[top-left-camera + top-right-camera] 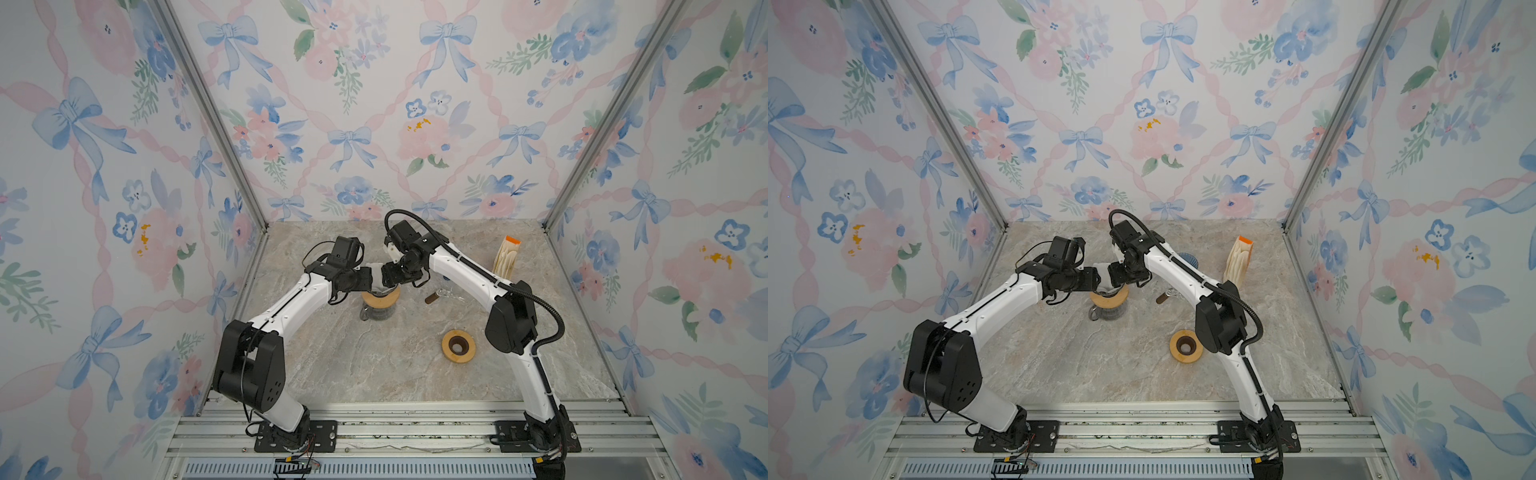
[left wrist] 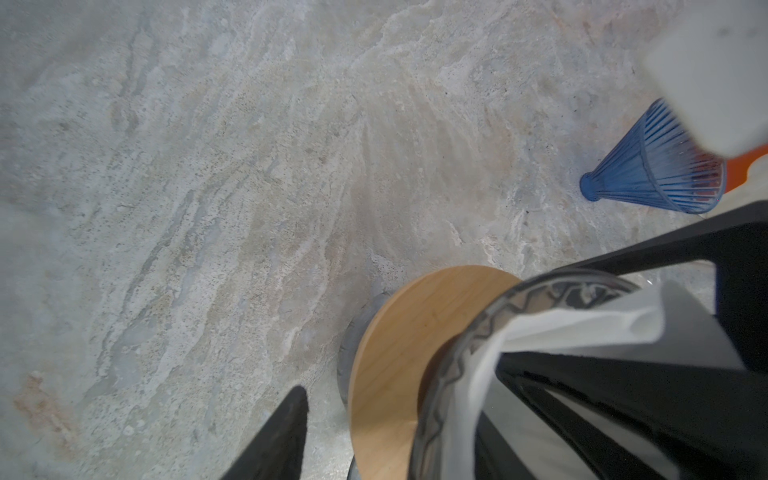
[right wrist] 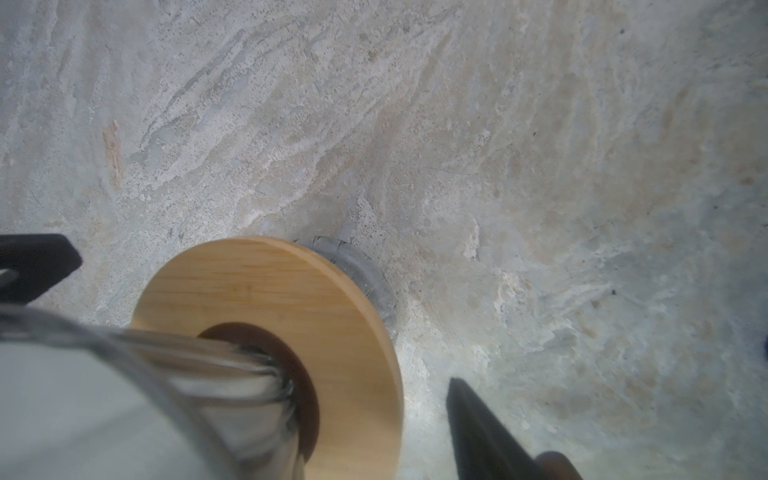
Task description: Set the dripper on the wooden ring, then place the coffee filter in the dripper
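- Two part-open claws, left gripper (image 1: 368, 282) and right gripper (image 1: 388, 275), crowd the dripper (image 2: 395, 353), clasping nothing we see.
- The coffee filter (image 2: 582, 328) sits inside the dripper (rim creased); a snagging finger could drag it out.

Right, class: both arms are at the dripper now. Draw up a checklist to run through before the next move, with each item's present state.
1. The coffee filter sits inside the glass dripper: ok.
2. Paper smooth against the glass wall: cannot tell; its top edge looks creased.
3. Dripper upright in the wooden collar on the carafe: ok.
4. The left fingers free of the paper: cannot tell; one stands clear, the other is right beside it.
5. The right fingers clear of the glass: ok for the visible one.
6. The blue cone and spare wooden ring lie apart from the dripper: ok.
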Controlling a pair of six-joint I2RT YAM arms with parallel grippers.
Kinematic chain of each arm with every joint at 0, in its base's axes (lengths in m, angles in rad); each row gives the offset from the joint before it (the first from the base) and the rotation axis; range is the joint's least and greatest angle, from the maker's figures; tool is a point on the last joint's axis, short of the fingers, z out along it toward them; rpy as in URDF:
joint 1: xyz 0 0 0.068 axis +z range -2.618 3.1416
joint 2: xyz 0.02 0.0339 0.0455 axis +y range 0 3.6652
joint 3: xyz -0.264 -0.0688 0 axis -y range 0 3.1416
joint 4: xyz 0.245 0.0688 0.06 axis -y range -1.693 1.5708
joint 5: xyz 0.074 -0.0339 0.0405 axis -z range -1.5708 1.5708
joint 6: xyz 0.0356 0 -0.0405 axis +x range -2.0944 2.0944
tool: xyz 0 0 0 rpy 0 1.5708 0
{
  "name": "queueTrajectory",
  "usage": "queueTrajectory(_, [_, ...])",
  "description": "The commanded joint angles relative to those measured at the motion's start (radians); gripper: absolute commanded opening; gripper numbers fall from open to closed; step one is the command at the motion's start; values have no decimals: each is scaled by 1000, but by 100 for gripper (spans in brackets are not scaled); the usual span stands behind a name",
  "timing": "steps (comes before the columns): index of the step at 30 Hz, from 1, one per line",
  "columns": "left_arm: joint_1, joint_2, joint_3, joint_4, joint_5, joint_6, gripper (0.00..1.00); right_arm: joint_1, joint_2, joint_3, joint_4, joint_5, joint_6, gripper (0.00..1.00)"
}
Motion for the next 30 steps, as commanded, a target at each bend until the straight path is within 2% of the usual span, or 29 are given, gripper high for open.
queueTrajectory(1, [-3,2,-16,-2,-26,27,55,2,-50,-42,18,0,-28,66])
queueTrajectory(5, [-3,12,-13,-2,-18,27,55,0,-89,-78,67,-41,-41,67])
queueTrajectory(15, [-3,10,-9,-2,-15,29,55,-23,-90,-91,34,18,-8,66])
queueTrajectory(24, [-2,3,-11,-4,-21,37,55,-26,-103,-118,41,14,-17,66])
queueTrajectory(30, [4,-14,-7,-2,-7,30,56,-27,-124,-128,68,-50,-37,67])
